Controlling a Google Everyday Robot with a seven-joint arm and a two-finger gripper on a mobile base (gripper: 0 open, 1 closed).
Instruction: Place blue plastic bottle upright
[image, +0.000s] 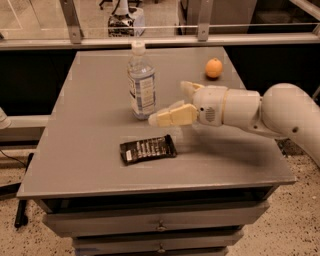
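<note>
Blue plastic bottle (141, 85) upright, hand (168, 102) beside

The pincer (168, 102) beside the bottle (142, 87) has its arm (285, 112) cut off (right edge).
</note>
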